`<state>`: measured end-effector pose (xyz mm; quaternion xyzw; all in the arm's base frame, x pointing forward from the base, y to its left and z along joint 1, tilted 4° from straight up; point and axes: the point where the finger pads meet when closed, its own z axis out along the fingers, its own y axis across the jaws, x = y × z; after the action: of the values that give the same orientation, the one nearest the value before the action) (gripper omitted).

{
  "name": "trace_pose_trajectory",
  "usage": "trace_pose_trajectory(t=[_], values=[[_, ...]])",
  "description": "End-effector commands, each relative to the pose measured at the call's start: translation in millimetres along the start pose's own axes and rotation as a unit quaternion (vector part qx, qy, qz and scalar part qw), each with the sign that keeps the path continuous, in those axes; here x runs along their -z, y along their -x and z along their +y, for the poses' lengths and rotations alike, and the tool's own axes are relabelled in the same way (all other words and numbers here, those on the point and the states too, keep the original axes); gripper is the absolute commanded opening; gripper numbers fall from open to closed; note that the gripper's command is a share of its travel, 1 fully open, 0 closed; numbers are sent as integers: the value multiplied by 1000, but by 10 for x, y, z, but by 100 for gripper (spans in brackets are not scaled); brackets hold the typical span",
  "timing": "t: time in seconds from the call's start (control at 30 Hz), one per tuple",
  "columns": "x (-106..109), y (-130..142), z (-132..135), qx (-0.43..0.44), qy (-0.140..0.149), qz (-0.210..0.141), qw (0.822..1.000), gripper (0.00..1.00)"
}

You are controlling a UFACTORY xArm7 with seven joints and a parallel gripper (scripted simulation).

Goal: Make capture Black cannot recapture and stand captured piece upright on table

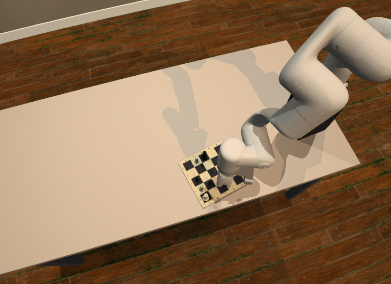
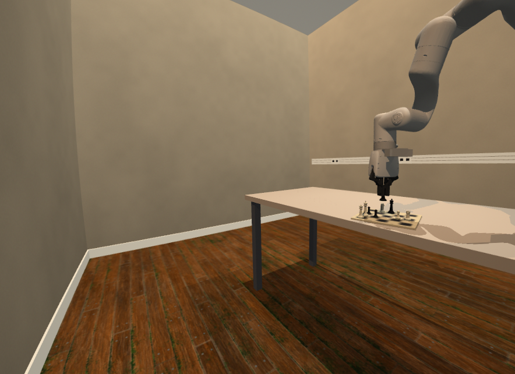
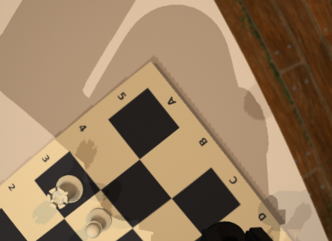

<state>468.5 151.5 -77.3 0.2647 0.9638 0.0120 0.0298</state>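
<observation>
The small chessboard lies near the table's front edge, under my arm. My gripper hangs a little above the board and is shut on a black piece, which hangs clear of the squares. In the wrist view the black piece shows only as a dark round base at the bottom edge, so I cannot tell its kind. A white crowned piece stands on a dark rank‑3 square, with a white pawn beside it. Other black pieces and white pieces stand upright on the board.
The board's A–D edge lies close to the table's front edge, with wooden floor beyond it. My arm's links hang over the right end of the table.
</observation>
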Motion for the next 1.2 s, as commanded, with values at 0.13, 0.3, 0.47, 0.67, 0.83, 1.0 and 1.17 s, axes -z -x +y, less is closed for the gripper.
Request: trace_pose_trajectory(t=[0.13, 0.3, 0.47, 0.67, 0.83, 1.0, 1.17], values=[[237, -3, 0, 1, -3, -1, 1000, 0], [237, -3, 0, 1, -3, -1, 1000, 0], [229, 271, 54, -26, -1, -2, 1000, 0], [218, 689, 100, -64, 1, -2, 998, 0], [206, 1166, 97, -106, 1, -3, 994, 0], [189, 1667, 29, -147, -1, -2, 989, 0], [184, 1776, 4, -156, -2, -2, 988, 0]])
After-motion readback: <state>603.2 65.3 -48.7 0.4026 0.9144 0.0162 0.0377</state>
